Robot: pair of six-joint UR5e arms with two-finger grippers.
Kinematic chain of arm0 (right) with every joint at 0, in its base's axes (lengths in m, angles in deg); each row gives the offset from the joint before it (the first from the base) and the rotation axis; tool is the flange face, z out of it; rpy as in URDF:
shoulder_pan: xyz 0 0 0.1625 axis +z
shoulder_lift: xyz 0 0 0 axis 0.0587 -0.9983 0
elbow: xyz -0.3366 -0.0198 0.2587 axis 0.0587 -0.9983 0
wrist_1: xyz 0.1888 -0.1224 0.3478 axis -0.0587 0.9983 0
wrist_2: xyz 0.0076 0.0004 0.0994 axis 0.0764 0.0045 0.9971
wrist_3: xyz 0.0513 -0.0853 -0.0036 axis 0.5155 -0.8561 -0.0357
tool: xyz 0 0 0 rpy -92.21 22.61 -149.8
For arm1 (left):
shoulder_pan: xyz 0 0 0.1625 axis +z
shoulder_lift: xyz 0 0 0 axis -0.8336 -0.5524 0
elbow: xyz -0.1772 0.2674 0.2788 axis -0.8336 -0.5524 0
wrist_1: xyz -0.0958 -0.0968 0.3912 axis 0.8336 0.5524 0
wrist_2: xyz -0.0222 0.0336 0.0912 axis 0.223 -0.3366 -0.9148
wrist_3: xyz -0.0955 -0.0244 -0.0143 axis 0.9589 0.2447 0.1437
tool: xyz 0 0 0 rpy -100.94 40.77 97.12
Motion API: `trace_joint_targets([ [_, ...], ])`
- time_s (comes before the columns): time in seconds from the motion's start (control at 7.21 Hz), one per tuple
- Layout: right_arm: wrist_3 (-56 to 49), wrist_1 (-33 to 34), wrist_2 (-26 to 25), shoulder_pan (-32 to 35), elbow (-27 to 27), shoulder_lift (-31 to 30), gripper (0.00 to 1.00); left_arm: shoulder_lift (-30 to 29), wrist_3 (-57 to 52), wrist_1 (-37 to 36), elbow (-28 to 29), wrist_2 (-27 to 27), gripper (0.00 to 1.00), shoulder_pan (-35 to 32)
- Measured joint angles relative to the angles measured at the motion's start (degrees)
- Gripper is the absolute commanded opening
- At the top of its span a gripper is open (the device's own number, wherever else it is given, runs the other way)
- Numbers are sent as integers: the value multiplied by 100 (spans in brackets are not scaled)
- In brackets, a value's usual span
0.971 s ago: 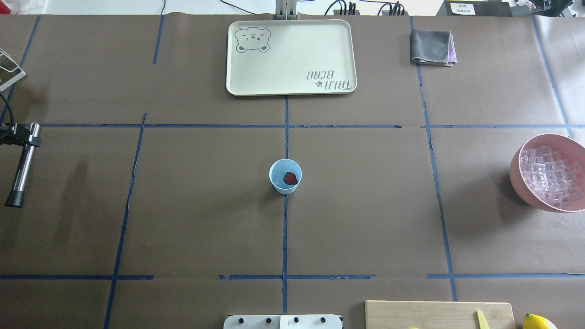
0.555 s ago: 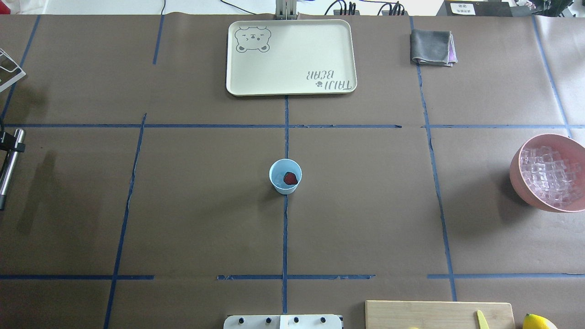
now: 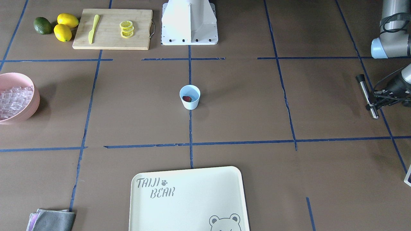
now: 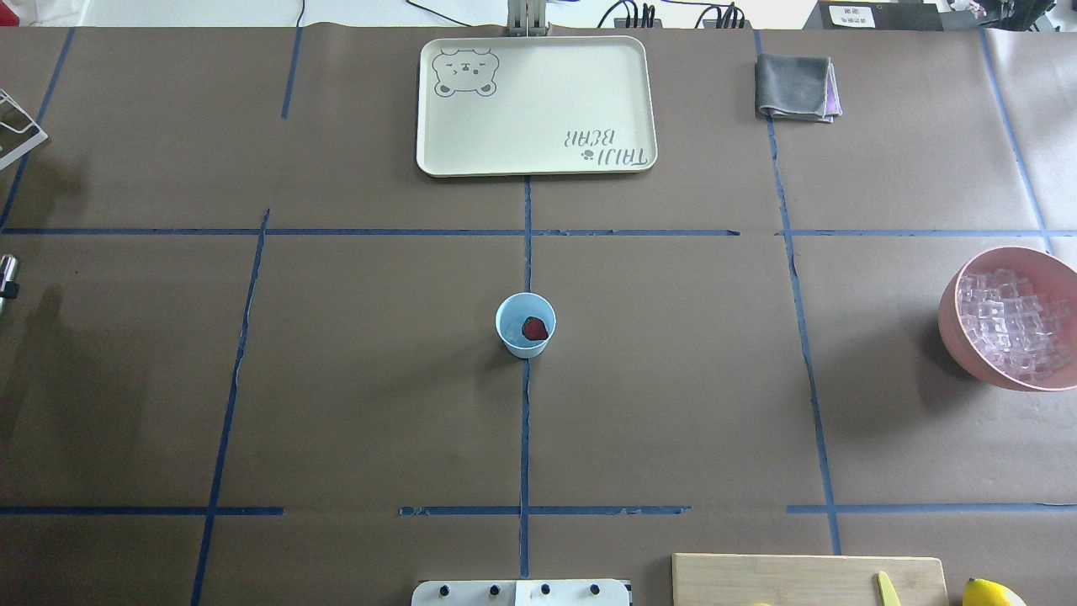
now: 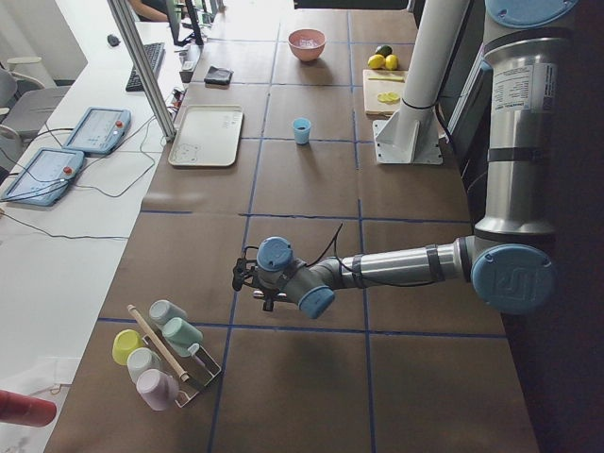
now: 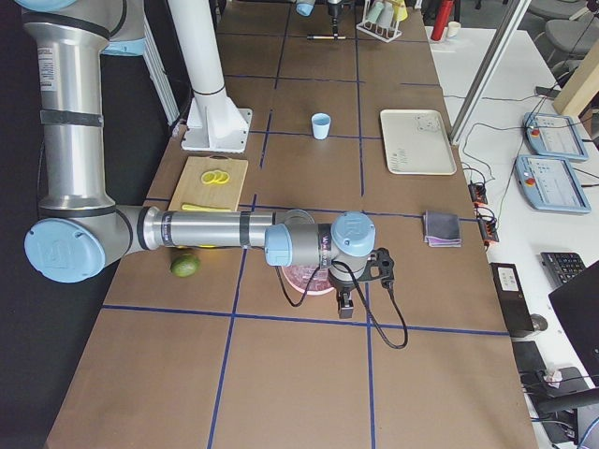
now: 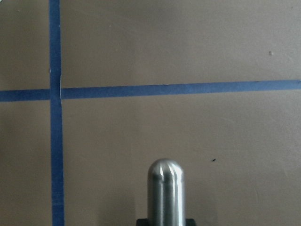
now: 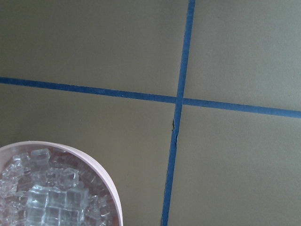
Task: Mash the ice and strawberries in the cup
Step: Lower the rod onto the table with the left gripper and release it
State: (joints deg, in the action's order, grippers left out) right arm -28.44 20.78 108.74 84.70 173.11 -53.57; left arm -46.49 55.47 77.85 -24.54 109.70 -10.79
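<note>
The light blue cup (image 4: 510,323) stands at the table's centre, also in the front view (image 3: 189,102). One red strawberry (image 4: 534,328) lies inside it (image 3: 187,98); I cannot tell whether ice is in the cup. Clear ice cubes (image 4: 1010,321) fill the pink bowl (image 4: 951,316) at the far right. My left gripper (image 3: 372,100) is shut on a steel muddler (image 3: 365,93) far left of the cup; its rounded end shows in the left wrist view (image 7: 165,188). My right gripper (image 6: 344,301) hovers beside the bowl (image 8: 110,188); it is open.
A cream tray (image 4: 535,105) lies at the far edge and a folded grey cloth (image 4: 795,87) to its right. A cutting board (image 3: 112,29) with lemon slices and a yellow knife, lemons and a lime sit near the robot base. A cup rack (image 5: 160,354) stands at the left end.
My left gripper has carried the muddler leftward out of the overhead view; only its tip remains at the left edge. The cup and bowl have not moved.
</note>
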Motion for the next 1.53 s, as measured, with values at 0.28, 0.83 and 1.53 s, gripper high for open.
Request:
trace_joint_targets([
  [0.28, 0, 6, -6, 0, -1, 28, 100, 27, -1, 14, -10, -177, 7, 1],
  [0.83, 0, 7, -9, 0, -9, 53, 100, 33, 5, 30, -25, -283, 39, 2],
  [1.53, -3, 13, -23, 0, -16, 71, 100, 30, 35, 53, -22, -514, 100, 19],
])
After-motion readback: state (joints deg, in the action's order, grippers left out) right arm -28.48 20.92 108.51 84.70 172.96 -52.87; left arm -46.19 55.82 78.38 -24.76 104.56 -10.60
